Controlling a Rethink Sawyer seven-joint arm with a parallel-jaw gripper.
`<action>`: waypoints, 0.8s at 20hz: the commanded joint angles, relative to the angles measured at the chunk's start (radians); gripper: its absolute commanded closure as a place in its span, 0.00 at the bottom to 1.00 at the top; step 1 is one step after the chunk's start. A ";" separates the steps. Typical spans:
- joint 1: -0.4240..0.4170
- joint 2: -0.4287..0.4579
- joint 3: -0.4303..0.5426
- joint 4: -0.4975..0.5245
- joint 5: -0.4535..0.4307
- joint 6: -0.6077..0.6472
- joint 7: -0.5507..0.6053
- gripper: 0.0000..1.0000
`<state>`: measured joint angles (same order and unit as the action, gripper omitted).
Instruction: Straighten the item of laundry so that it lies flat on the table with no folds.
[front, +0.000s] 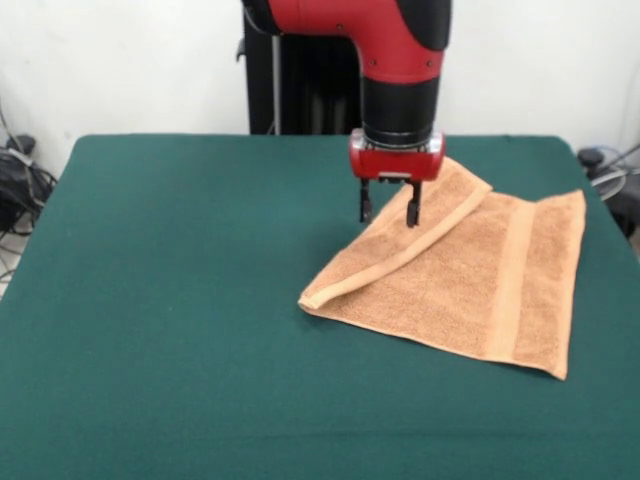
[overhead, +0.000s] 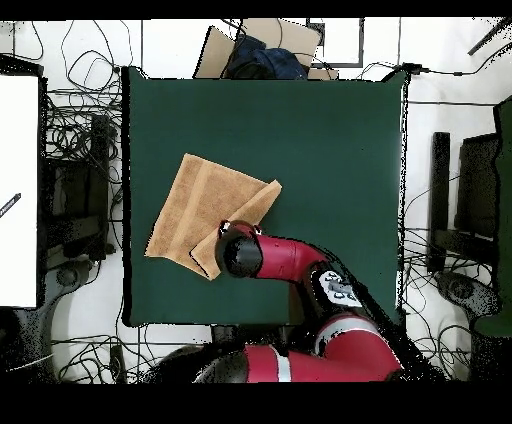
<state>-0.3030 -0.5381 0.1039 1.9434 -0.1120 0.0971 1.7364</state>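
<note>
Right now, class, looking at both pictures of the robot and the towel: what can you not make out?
- Overhead view: the gripper, hidden under the arm.
- Both views: the towel beneath its folded-over flap, covered by the flap itself.
- Front view: whether the fingers of the gripper touch the towel; the angle does not show it.
- Towel's label: none visible in either view.

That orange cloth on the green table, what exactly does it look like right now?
The towel is a small orange-tan piece of looped, fluffy cloth, roughly square. A woven band runs near its right edge in the front view. It is not flat: one corner section is folded over onto the rest, making a long diagonal folded strip. It lies on the dark green table, toward the right side in the front view. The gripper hangs with its jaws apart at the folded part; whether it touches the cloth cannot be told.
</note>
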 joint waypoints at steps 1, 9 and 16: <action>-0.004 0.082 -0.017 -0.123 -0.016 -0.023 0.103 0.00; -0.011 0.166 -0.009 -0.159 -0.037 -0.094 0.105 0.00; -0.022 0.171 0.003 -0.164 -0.045 -0.093 0.097 0.00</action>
<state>-0.3091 -0.4372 0.1040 1.8712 -0.1200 0.0637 1.7364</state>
